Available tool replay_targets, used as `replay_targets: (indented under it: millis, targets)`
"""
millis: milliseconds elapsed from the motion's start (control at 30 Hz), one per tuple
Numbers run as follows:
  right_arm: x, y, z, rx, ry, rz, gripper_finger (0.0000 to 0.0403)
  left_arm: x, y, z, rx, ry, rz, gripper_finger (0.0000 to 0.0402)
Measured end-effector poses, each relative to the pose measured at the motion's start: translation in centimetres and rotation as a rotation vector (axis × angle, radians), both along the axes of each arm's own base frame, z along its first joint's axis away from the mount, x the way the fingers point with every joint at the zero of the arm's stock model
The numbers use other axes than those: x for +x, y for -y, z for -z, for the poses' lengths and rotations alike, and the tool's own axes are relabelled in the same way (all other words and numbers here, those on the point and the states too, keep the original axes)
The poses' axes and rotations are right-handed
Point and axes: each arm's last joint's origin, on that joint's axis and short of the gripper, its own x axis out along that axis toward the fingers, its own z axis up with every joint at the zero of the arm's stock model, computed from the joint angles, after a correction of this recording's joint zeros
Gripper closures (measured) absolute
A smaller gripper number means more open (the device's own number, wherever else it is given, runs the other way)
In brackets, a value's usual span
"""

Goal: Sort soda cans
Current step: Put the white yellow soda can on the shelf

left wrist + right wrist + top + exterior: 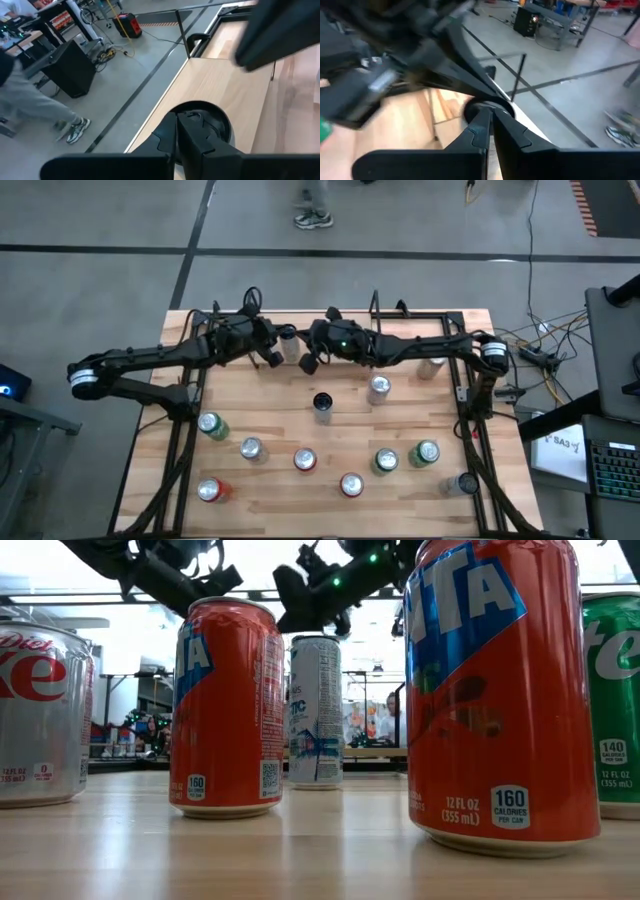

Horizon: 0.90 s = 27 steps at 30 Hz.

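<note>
Several soda cans stand upright on their bases on the wooden table (330, 330): green ones (212, 425) (424, 452), red ones (305, 460) (351, 484), a black one (322, 405) and silver ones (379, 388) (251, 448). The low view shows two red cans (225, 705) (500, 690) up close. My left gripper (272, 356) (176, 124) is shut and empty, raised over the table's far middle beside a silver-white can (289, 345). My right gripper (309, 363) (490, 117) is shut and empty too, just right of that can and facing the left gripper.
A dark metal frame (460, 395) runs along the table's sides and far edge. One silver can (432, 367) stands under my right arm, another (462, 483) at the near right corner. The two grippers are close together. A person's feet (313, 218) show on the floor beyond the far edge.
</note>
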Motion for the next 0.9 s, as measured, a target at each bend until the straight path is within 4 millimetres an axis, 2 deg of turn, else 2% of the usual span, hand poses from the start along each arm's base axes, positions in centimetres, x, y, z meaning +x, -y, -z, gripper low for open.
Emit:
replay_targets:
  millis: [267,500,900]
  targets:
    - [0.0,1.5,0.6,0.051,0.013,0.001,0.0390,-0.2,0.1,0.4,-0.028,-0.029,-0.007,0.0401]
    - [0.4,1.4,0.7,0.053,0.044,-0.050,0.0390,-0.2,0.1,0.4,-0.062,-0.006,-0.022,0.0401]
    - [1.1,1.7,2.6,0.084,0.016,-0.061,0.0390,-0.2,0.2,0.5,-0.103,0.021,-0.022,0.0401]
